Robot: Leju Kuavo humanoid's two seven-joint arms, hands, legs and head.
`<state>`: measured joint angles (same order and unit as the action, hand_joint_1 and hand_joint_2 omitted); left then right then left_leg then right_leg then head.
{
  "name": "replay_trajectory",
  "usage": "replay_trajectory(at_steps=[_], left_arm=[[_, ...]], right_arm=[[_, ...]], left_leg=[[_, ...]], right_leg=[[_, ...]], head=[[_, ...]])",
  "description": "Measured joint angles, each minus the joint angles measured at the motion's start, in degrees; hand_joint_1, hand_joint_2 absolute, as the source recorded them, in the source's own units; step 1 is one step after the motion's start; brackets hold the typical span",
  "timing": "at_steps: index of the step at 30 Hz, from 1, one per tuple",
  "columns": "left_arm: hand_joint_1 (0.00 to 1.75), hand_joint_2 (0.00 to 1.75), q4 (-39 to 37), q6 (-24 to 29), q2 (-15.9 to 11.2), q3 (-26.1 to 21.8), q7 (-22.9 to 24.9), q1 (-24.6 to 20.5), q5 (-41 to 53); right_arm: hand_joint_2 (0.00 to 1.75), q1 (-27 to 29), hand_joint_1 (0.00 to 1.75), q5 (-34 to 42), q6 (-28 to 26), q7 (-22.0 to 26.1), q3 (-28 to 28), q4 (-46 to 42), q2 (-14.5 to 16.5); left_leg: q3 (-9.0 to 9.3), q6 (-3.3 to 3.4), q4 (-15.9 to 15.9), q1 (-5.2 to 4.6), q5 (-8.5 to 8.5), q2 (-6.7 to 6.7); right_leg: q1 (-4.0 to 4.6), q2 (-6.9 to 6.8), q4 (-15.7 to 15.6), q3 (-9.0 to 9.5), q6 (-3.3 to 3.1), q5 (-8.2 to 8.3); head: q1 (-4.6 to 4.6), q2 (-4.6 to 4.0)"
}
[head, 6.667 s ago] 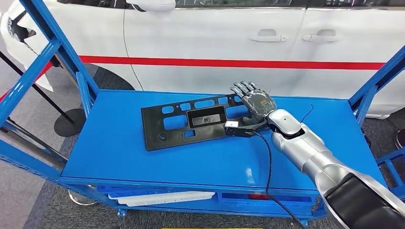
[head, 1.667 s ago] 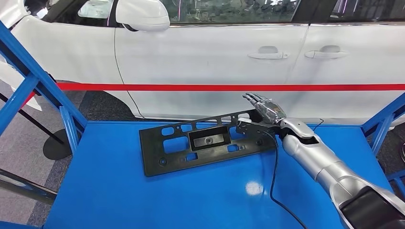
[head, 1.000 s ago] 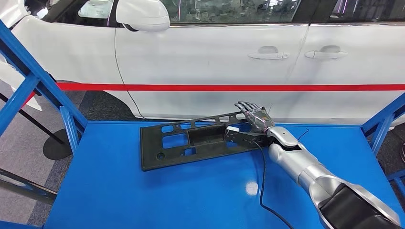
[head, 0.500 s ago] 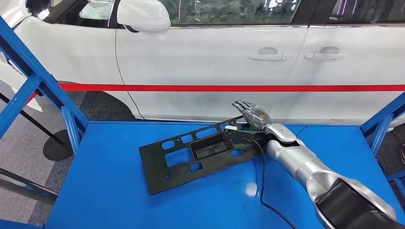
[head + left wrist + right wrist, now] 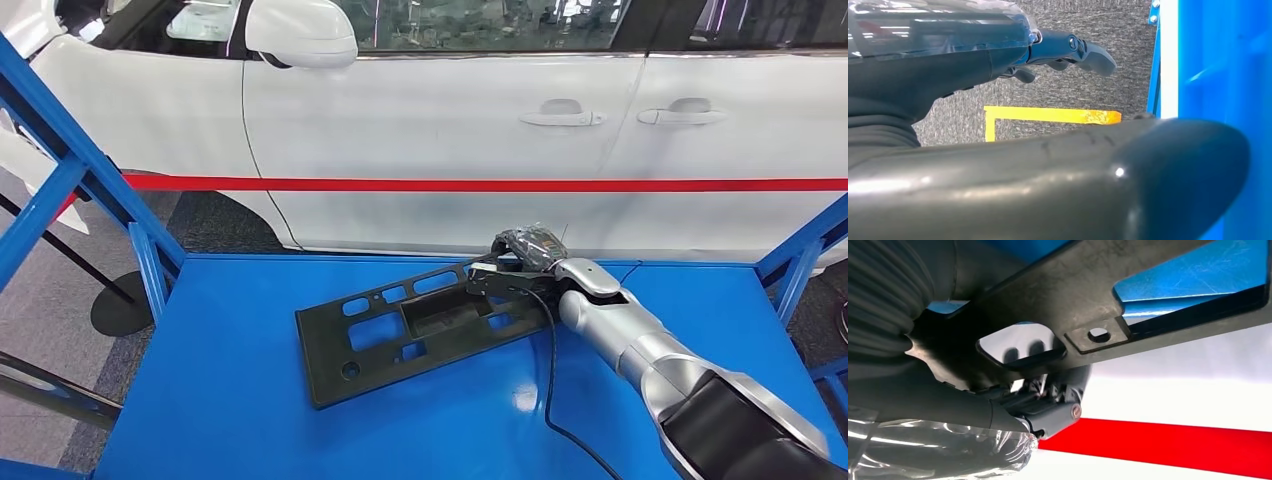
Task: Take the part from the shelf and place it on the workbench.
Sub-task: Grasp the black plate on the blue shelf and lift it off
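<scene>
Your right hand [image 5: 527, 250] sits at the far right end of the black plastic panel [image 5: 425, 325], fingers [image 5: 1048, 400] curled around its edge and clamped on it. In the right wrist view, fingertips show through a cutout in the panel. The panel lies skewed across the blue shelf deck [image 5: 230, 400]: its left end is toward you, and its gripped right end looks raised off the deck. A black cable [image 5: 549, 380] trails from the wrist across the deck. Behind the shelf stands a white car [image 5: 450, 130] behind a red barrier belt. Your left hand [image 5: 1068, 50] hangs over grey carpet [image 5: 1088, 90] near yellow floor tape [image 5: 1053, 115]; fingers loosely apart, holding nothing.
</scene>
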<state>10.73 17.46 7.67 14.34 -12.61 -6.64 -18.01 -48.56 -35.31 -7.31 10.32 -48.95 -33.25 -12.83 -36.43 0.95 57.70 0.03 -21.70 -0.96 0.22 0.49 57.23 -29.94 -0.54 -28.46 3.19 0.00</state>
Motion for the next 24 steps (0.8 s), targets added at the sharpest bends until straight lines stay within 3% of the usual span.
replay_trajectory(at_steps=[4,5,10,14,24], left_arm=[[0.0,0.0,0.0,0.05,0.0,0.0,0.02,0.01,-0.02],[0.0,0.0,0.0,0.05,0.0,0.0,0.02,0.01,-0.08],[0.0,0.0,0.0,-0.08,0.0,0.0,0.0,0.01,-0.56],[0.0,0.0,0.0,-0.13,0.0,0.0,-0.03,0.03,-0.61],[0.0,0.0,0.0,-0.05,0.0,0.0,-0.26,0.09,-0.61]], right_arm=[[1.75,-0.05,0.77,0.51,0.12,-0.01,-0.1,0.01,0.01],[1.75,-0.07,0.79,0.54,0.11,-0.04,-0.13,0.01,0.04],[1.75,-0.08,1.14,0.56,-0.15,-0.22,-0.2,0.16,0.43],[1.75,-0.13,1.71,0.51,-0.25,-0.27,-0.23,0.41,0.81],[1.75,-0.34,1.75,0.6,-2.39,-0.38,-0.49,1.37,1.41]], left_leg=[[-0.01,0.0,0.0,-0.01,0.0,0.0],[-0.01,0.0,0.01,-0.01,0.0,0.0],[-0.01,0.0,0.0,-0.01,0.0,0.0],[-0.01,0.0,0.0,0.0,0.0,0.0],[-0.13,-0.01,0.0,0.0,0.0,0.0]], right_leg=[[-0.01,0.0,0.0,0.0,0.0,0.0],[-0.01,0.0,0.0,0.0,0.0,0.0],[0.0,0.01,0.0,0.01,0.0,0.0],[0.01,0.01,0.0,0.03,0.0,0.0],[0.01,0.0,0.0,-0.05,-0.01,0.0]], head=[[0.0,0.0],[0.0,0.0],[0.0,0.0],[0.0,0.0],[0.0,0.0]])
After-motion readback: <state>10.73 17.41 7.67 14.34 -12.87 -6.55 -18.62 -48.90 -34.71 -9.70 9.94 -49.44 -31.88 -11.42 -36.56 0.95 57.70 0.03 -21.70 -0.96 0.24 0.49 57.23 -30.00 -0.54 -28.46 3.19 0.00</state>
